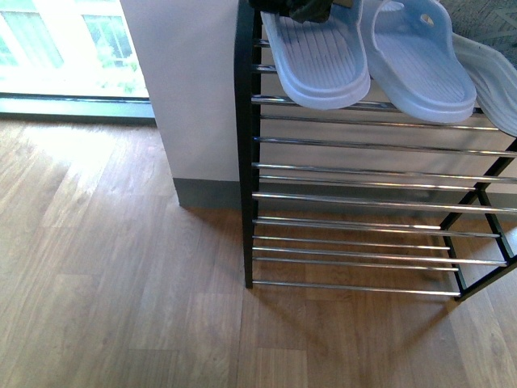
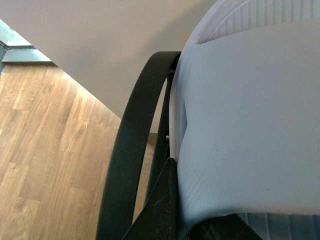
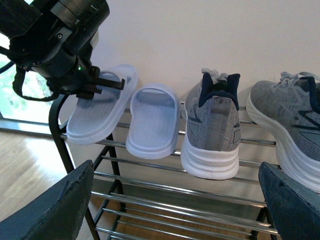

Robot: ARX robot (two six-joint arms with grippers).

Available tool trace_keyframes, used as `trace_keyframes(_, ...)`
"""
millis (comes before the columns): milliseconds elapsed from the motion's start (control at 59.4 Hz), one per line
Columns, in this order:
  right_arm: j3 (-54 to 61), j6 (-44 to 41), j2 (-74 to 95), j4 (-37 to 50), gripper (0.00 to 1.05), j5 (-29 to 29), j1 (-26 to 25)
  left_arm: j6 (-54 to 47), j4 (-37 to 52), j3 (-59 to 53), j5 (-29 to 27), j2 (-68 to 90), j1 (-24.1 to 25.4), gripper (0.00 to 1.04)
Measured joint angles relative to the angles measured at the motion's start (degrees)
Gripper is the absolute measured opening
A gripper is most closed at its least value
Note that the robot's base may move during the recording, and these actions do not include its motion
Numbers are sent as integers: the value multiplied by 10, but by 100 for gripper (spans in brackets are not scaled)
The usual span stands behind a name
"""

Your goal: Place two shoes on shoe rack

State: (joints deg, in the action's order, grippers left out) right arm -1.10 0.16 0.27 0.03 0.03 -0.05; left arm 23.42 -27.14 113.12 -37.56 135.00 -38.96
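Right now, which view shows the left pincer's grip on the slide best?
The right wrist view: the left pincer holds the left slide by its strap over the rack. The front view cuts the pincer off at the top edge. The left wrist view is mostly strap, too close.

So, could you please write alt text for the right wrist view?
Two pale blue slides and two grey sneakers sit in a row on the top tier of a shoe rack against a white wall. The left gripper is at the strap of the slide at the end of the row.
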Motion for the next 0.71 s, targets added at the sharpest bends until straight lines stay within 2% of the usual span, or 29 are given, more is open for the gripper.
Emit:
trace_keyframes(135, 0, 0, 0, 0, 96, 0, 0, -7, 0, 7, 11, 3, 1, 3)
trace_keyframes(320, 0, 0, 0, 0, 96, 0, 0, -7, -7, 12, 21, 10, 1, 45)
trace_keyframes(640, 0, 0, 0, 0, 96, 0, 0, -5, 35, 2, 39, 1, -3, 93)
trace_keyframes(707, 0, 0, 0, 0, 96, 0, 0, -7, 50, -11, 37, -8, -6, 97)
